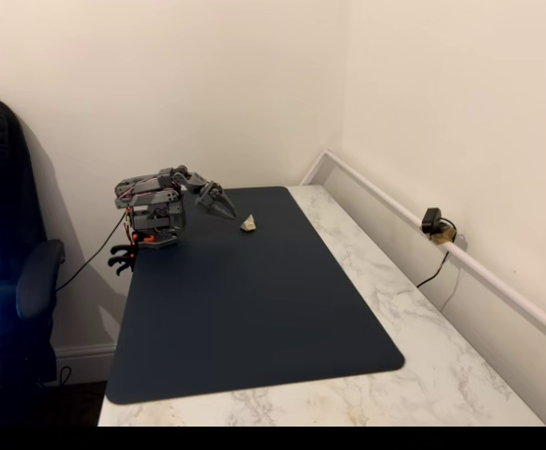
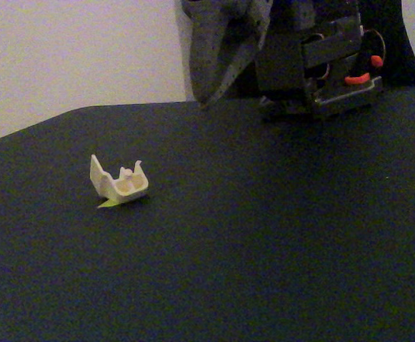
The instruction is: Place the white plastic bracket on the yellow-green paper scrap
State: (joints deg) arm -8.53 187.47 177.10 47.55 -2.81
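You will find the white plastic bracket [image 2: 120,184] resting on the yellow-green paper scrap [image 2: 108,204], on the dark mat [image 1: 254,309] covering your counter [image 1: 423,356]. The gripper [image 1: 224,208] sits apart from it, jaws together, holding nothing.

On the table [image 1: 367,262] lies a mat [image 1: 254,300], covering its left part in a fixed view, with bare tabletop to its right. The arm [image 1: 156,211] stands at the mat's far left corner, its gripper [image 1: 221,206] reaching rightward. The bracket [image 1: 249,223] sits on the mat just right of the gripper tip, apart from it. In a fixed view the bracket [image 2: 119,182] rests on the paper scrap [image 2: 108,204], which pokes out beneath its left side. A camera [image 1: 432,223] perches on the wall ledge at right.
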